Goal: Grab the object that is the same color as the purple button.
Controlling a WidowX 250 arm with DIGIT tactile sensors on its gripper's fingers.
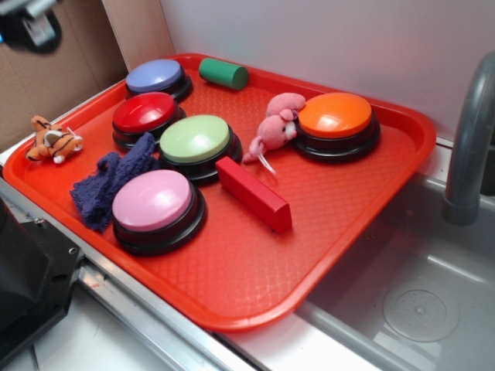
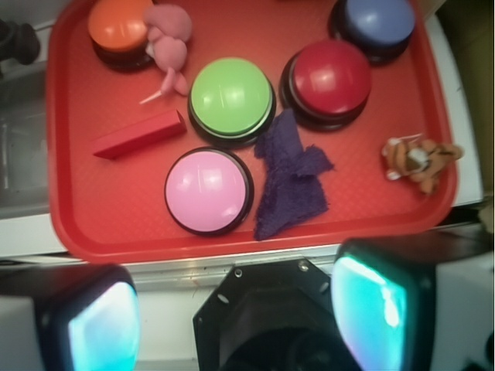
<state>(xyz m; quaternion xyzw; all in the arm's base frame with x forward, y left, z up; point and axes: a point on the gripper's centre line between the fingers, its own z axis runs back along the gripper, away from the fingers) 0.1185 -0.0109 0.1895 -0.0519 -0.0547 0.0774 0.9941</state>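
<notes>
A red plastic tray [image 1: 371,232] with a fine dimpled surface and a raised rim sits on the bench beside a steel sink [image 1: 418,301]. Five glossy domed buttons on black bases stand on it: the purple button [image 1: 155,76] at the far corner, a red button [image 1: 145,113] just in front of it, a green button [image 1: 195,138], a pink button [image 1: 153,200] nearest the front rim, and an orange button [image 1: 336,115] off to the side.

The rag [image 1: 108,182] is dark blue-purple terry cloth, fuzzy and crumpled into a long, irregular strip. It lies flat on the tray, touching the pink button's base, with its far end tucked between the red and green buttons.

A pink plush mouse [image 1: 274,126] leans against the orange button, its thin tail trailing on the tray. A striped plush tiger [image 1: 54,141] lies at the tray's rim, well apart from the rag. A smooth red block [image 1: 254,193], long and sharp-edged, lies near the green button, and a green cylinder [image 1: 223,73] rests on its side by the back rim.

In the wrist view the hand [image 2: 232,317] hangs over the front edge of the tray, its two fingers [image 2: 371,297] spread wide with nothing between them. They are blurred and cut off by the frame. A grey faucet [image 1: 472,139] is partly cropped at the side.
</notes>
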